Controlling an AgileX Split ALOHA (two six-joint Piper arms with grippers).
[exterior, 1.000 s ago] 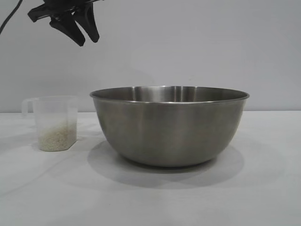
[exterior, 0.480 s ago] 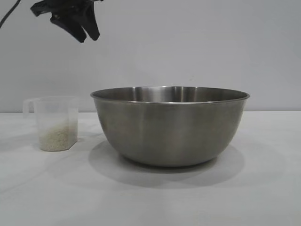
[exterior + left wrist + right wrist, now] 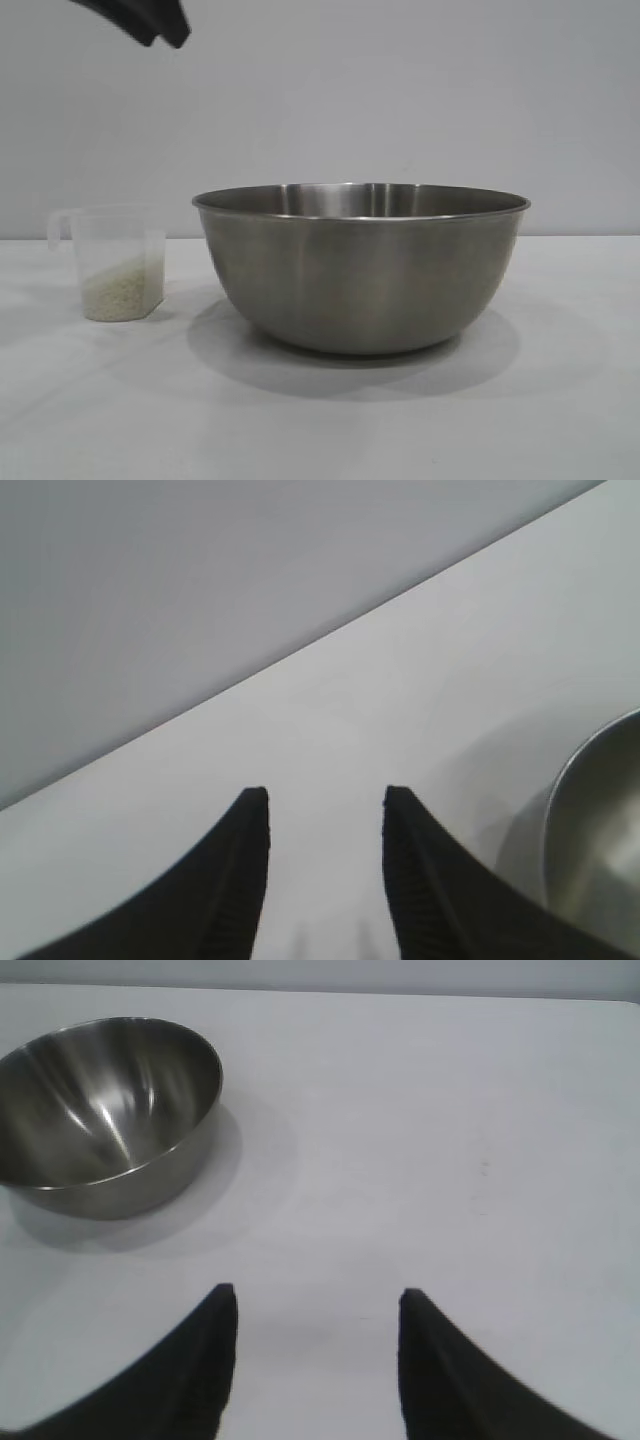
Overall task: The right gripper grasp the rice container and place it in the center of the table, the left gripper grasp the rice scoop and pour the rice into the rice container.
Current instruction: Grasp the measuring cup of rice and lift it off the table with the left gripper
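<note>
The rice container (image 3: 360, 270), a big steel bowl, stands in the middle of the white table (image 3: 320, 430). To its left stands the rice scoop (image 3: 115, 260), a clear plastic cup upright with its handle pointing away from the bowl and rice (image 3: 120, 290) in its bottom. High above the scoop my left gripper (image 3: 164, 42) is open and empty, mostly cut off by the picture's top edge. In its own wrist view the left gripper (image 3: 325, 795) holds nothing, with the bowl's rim (image 3: 600, 820) off to one side. My right gripper (image 3: 317, 1292) is open over bare table, well away from the bowl (image 3: 110, 1110).
A plain grey wall (image 3: 400, 100) runs behind the table. Bare tabletop lies in front of the bowl and to its right. The right arm does not show in the exterior view.
My left gripper has risen and drifted slightly left, almost leaving the exterior view. The scoop and the bowl have not moved.
</note>
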